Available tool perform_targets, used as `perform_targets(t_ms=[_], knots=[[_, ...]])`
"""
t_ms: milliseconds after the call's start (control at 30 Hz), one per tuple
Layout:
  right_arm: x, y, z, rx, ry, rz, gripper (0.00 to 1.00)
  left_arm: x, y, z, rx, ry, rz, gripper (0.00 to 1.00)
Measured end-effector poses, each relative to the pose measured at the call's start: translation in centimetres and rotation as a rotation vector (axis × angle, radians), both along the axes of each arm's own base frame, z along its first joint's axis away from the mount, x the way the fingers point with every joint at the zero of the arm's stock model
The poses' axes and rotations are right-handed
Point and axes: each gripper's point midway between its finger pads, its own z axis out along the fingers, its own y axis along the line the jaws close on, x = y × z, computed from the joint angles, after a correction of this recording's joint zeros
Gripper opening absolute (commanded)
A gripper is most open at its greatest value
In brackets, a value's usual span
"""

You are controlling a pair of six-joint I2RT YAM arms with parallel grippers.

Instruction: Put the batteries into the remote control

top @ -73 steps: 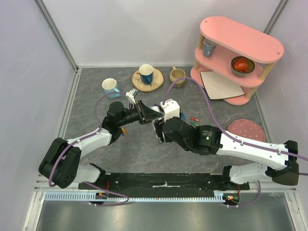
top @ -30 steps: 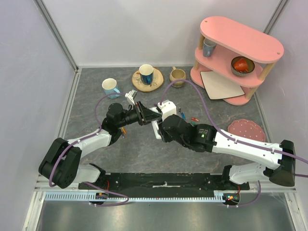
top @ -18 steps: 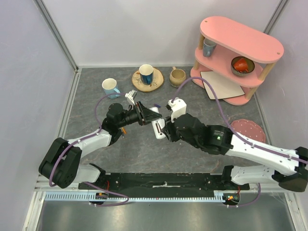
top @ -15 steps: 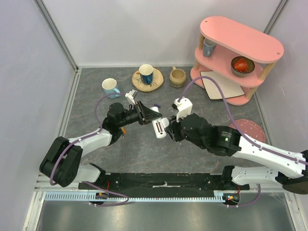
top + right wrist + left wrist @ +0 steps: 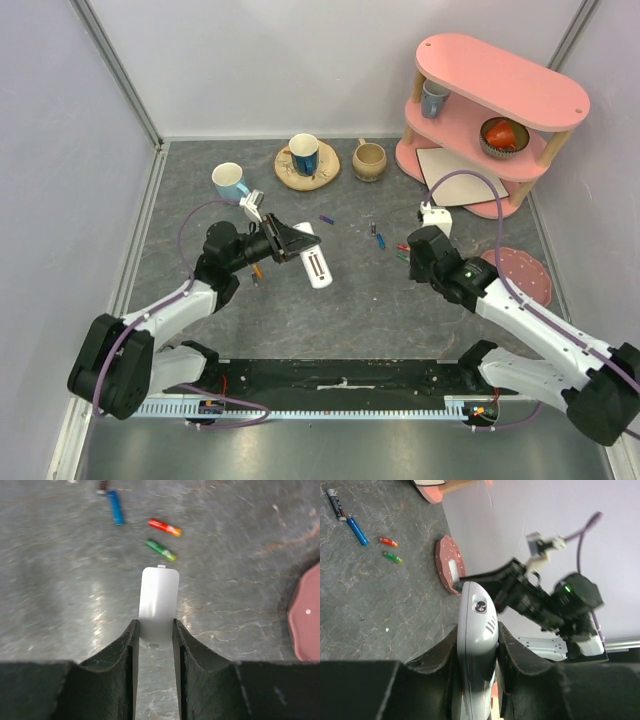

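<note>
My left gripper [image 5: 292,243] [image 5: 477,631] is shut on the white remote control [image 5: 316,264] [image 5: 476,625], which it holds above the table with its dark slot facing up. My right gripper [image 5: 415,262] [image 5: 155,628] is shut on a thin white cover plate [image 5: 159,600], low over the table and apart from the remote. The batteries lie loose just beyond it: a red one [image 5: 164,527] [image 5: 403,247], a blue one [image 5: 115,501] [image 5: 382,241], a dark grey one [image 5: 374,233] [image 5: 336,505] and a green one [image 5: 160,550]. A small purple one [image 5: 326,219] lies farther left.
A pink three-tier shelf [image 5: 500,110] stands at the back right with a white board leaning on it. Three mugs [image 5: 231,180] [image 5: 304,152] [image 5: 368,158] line the back, one on a wooden coaster. A pink round mat [image 5: 515,272] lies right of my right arm.
My right arm has pulled away from the remote to the right, carrying the white cover plate. My left gripper has shifted slightly left with the remote.
</note>
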Motion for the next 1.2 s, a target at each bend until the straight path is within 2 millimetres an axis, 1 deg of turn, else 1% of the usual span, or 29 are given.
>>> perform_targets(t_ms=[67, 167, 267, 400, 533, 633, 667, 733, 767, 867, 933, 967, 1033, 1067, 1133, 1200], knots=[[0.7, -1.7, -1.6, 0.001, 0.042, -0.063, 0.24, -0.7, 0.6, 0.2, -0.006, -0.013, 0.001, 0.02], [1.1, -3.9, -4.1, -0.002, 0.117, -0.137, 0.24, -1.5, 1.1, 0.2, -0.01, -0.022, -0.002, 0.02], [1.6, -5.3, -6.0, -0.015, 0.184, -0.176, 0.24, -2.0, 1.2, 0.0, -0.013, -0.026, -0.01, 0.02], [2.1, -6.1, -8.2, -0.051, 0.257, -0.173, 0.24, -2.7, 1.3, -0.7, -0.02, -0.018, -0.036, 0.02], [1.9, -6.6, -11.1, -0.086, 0.357, -0.154, 0.26, -3.2, 1.2, -0.9, -0.034, -0.012, -0.058, 0.02], [2.1, -6.9, -12.1, -0.091, 0.388, -0.152, 0.29, -3.4, 1.2, -0.7, -0.043, -0.02, -0.071, 0.02], [2.2, -6.9, -12.2, -0.087, 0.386, -0.151, 0.39, -3.5, 1.2, -0.7, -0.044, -0.023, -0.072, 0.02], [2.5, -6.9, -12.1, -0.077, 0.378, -0.15, 0.54, -3.5, 1.2, -0.5, -0.045, -0.026, -0.072, 0.02], [2.6, -6.9, -12.1, -0.075, 0.374, -0.148, 0.63, -3.6, 1.2, -0.5, -0.045, -0.028, -0.072, 0.02], [2.7, -6.8, -11.9, -0.067, 0.367, -0.14, 0.73, -3.8, 1.4, -0.2, -0.044, -0.035, -0.071, 0.02], [2.9, -6.7, -11.2, -0.057, 0.344, -0.135, 0.77, -4.0, 1.4, -0.3, -0.035, -0.034, -0.071, 0.02], [3.0, -6.6, -10.7, -0.048, 0.326, -0.135, 0.79, -4.0, 1.5, -0.4, -0.027, -0.032, -0.07, 0.02], [3.4, -6.5, -9.3, -0.028, 0.277, -0.132, 0.78, -4.1, 1.5, -0.7, -0.014, -0.025, -0.07, 0.02], [3.6, -6.4, -8.6, -0.019, 0.252, -0.131, 0.74, -4.2, 1.6, -1.0, -0.006, -0.02, -0.07, 0.02], [3.9, -6.1, -7.2, 0.0, 0.201, -0.121, 0.7, -4.3, 1.6, -1.4, 0.009, -0.011, -0.07, 0.02], [4.3, -5.3, -6.0, 0.007, 0.151, -0.096, 0.65, -4.4, 1.8, -1.7, 0.025, -0.004, -0.067, 0.02]])
